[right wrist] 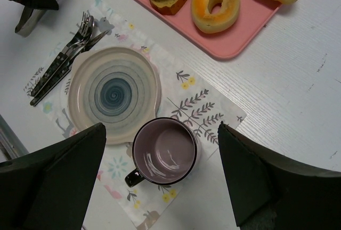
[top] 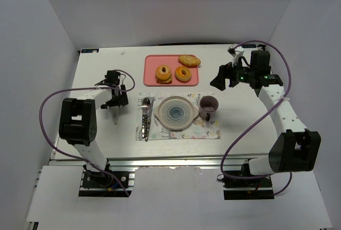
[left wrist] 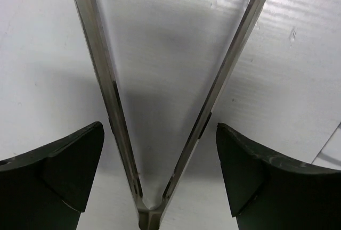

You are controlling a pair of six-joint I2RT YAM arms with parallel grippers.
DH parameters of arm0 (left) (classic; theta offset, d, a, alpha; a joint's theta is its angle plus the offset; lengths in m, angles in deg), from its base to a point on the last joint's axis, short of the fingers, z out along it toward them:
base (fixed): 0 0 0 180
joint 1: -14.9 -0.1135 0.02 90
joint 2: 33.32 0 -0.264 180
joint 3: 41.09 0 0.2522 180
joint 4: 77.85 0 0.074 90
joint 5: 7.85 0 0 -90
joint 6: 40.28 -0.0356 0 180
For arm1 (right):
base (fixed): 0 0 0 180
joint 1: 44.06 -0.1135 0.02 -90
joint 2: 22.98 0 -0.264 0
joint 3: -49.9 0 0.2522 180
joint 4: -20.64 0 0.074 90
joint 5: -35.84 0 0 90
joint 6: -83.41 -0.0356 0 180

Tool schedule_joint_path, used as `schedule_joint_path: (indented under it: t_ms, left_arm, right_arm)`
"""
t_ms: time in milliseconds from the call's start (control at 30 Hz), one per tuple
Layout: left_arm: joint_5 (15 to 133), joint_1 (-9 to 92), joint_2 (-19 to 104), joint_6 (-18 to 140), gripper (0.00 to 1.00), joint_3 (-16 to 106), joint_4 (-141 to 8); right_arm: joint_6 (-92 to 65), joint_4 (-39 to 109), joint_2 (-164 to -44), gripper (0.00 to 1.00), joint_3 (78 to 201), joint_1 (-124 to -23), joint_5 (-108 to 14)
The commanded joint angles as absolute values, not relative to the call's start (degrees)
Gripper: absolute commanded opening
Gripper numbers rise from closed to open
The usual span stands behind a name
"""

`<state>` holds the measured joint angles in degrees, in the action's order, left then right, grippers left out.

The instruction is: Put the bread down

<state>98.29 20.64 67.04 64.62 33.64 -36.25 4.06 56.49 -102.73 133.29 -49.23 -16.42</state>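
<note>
Top external: ring bread (top: 183,73), stacked ring bread (top: 163,73) and bun (top: 189,60), three pieces, are sitting on one tray (top: 152,81); left gripper (left wrist: 159,129) and right gripper (right wrist: 161,129) are gaping wide, gripping nothing.

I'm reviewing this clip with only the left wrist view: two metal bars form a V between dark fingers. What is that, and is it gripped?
Observer: Those are tongs, left of the placemat. The left gripper is open, one finger on either side of them, neither touching.
Operator: Where is the bread?
Observer: The bread sits on the pink tray at the far side, right of a thicker ring bread.
Operator: And the right arm?
Observer: The right gripper is open and empty, to the right of the tray.
</note>
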Motion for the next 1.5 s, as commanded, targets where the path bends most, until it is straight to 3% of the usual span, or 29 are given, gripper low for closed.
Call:
schedule_joint_path:
  t_ms: [0,300,567,633,733,833,967,1100,1267,1467]
  left_arm:
    - [98.1,19.7,67.9,63.8,0.94,35.3,-38.7]
    - [92.0,17.5,67.9,66.9,0.71,29.8,-45.6]
    - [89.5,15.5,66.9,68.3,0.75,24.6,-48.8]
    - [89.4,15.5,66.8,68.7,0.67,24.1,-49.4]
    - [88.3,15.5,65.3,69.1,0.36,24.4,-49.4]
    - [85.6,15.6,59.2,69.1,0.22,28.8,-46.6]
    - [66.6,16.3,51.2,75.2,0.23,34.5,-47.3]
    - [60.0,20.6,50.0,84.7,0.34,33.7,-54.4]
    - [60.1,27.7,52.4,91.6,0.45,36.6,-59.3]
    - [60.4,32.0,59.6,92.0,0.5,46.6,-55.7]
  right_arm:
    - [3.3,54.4,-101.7,0.89,133.8,-48.6,-14.7]
    - [3.1,54.6,-101.2,0.89,133.6,-47.5,-14.2]
    - [2.3,54.5,-101.5,0.89,133.9,-46.8,-13.1]
    - [2.3,54.5,-101.4,0.89,134.1,-46.6,-12.8]
    - [2.3,54.5,-101.1,0.89,134.1,-46.1,-12.6]
    - [2.1,54.4,-100.9,0.89,133.6,-45.7,-12.3]
    - [1.4,53.8,-101.0,0.9,133.4,-45.5,-12.1]
    - [1.2,53.5,-101.3,0.89,133.4,-45.3,-11.9]
    - [0.9,53.3,-101.1,0.89,133.0,-44.9,-11.4]
    - [0.3,52.6,-100.4,0.89,132.1,-44.7,-11.1]
